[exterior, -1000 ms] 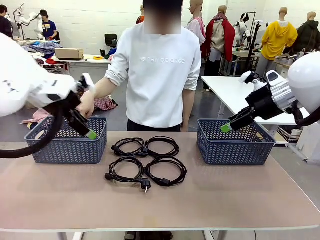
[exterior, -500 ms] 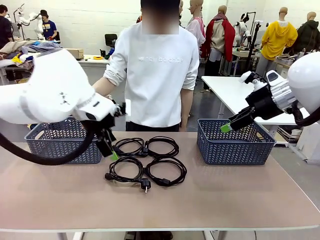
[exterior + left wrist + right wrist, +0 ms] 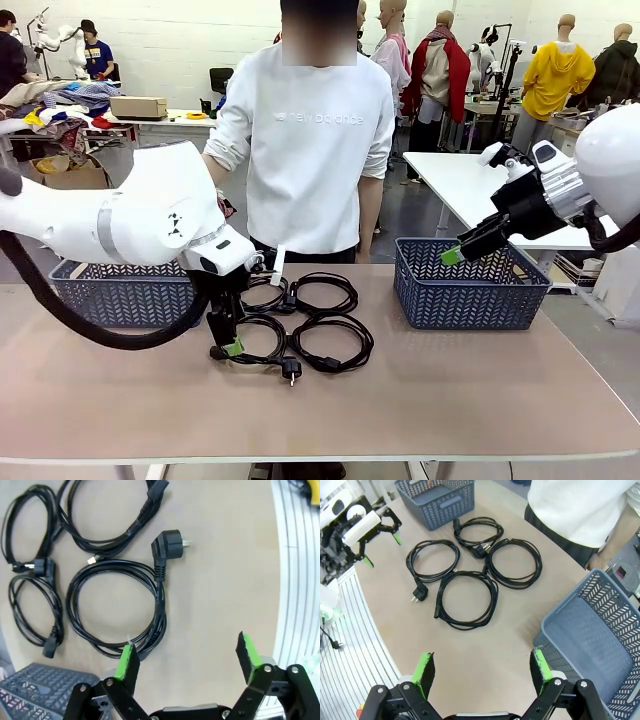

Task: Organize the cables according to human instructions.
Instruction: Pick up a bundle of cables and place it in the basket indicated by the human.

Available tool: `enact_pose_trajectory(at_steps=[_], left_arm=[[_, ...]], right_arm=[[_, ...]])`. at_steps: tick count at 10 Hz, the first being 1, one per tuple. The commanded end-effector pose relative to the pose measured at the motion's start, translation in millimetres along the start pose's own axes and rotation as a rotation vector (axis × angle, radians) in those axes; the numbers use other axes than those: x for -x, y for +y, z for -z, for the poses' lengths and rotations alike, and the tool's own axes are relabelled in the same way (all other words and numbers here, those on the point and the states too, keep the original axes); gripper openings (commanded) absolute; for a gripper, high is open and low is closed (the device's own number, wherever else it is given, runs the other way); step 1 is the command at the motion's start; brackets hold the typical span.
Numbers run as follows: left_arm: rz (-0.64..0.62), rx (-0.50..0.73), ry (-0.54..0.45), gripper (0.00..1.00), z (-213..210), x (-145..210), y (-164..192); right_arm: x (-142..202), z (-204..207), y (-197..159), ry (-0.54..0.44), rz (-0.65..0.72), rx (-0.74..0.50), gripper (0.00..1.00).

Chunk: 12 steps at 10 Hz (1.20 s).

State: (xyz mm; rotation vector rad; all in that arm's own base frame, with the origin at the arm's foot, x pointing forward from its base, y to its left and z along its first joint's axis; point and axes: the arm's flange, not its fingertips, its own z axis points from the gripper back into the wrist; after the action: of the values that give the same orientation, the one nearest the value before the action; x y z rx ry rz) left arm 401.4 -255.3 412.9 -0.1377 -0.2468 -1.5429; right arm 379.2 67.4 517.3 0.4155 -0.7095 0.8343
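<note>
While the left pincer (image 3: 230,348) hangs open, fingertips well above the bench near the nearest of four cables (image 3: 290,320), the right pincer (image 3: 452,256) hovers open by a basket (image 3: 470,300), well apart from them. Left wrist: that coil (image 3: 117,607) lies just beside one green pad (image 3: 126,662). Right wrist: all four lie well ahead.
</note>
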Motion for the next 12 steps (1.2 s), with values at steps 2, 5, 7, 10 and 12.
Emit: enact_pose_trajectory(at_steps=[2,5,7,10,12], left_arm=[[0.0,-0.013,-0.019,1.0,-6.2,-1.6,-2.0],[0.0,-0.013,-0.019,1.0,-6.2,-1.6,-2.0],[0.006,-0.012,0.0,1.0,-4.1,-3.7,-1.4],[0.067,0.034,0.048,1.0,21.5,-13.2,15.8],[0.079,0.05,0.094,1.0,41.1,-13.9,24.3]], right_arm=[[-0.6,0.9,-2.0,-0.02,-0.006,-0.016,1.0],[-0.6,0.9,-2.0,-0.02,-0.006,-0.016,1.0],[-0.6,0.9,-2.0,-0.02,-0.006,-0.016,1.0],[-0.6,0.9,-2.0,-0.02,-0.006,-0.016,1.0],[-0.6,0.9,-2.0,-0.02,-0.006,-0.016,1.0]])
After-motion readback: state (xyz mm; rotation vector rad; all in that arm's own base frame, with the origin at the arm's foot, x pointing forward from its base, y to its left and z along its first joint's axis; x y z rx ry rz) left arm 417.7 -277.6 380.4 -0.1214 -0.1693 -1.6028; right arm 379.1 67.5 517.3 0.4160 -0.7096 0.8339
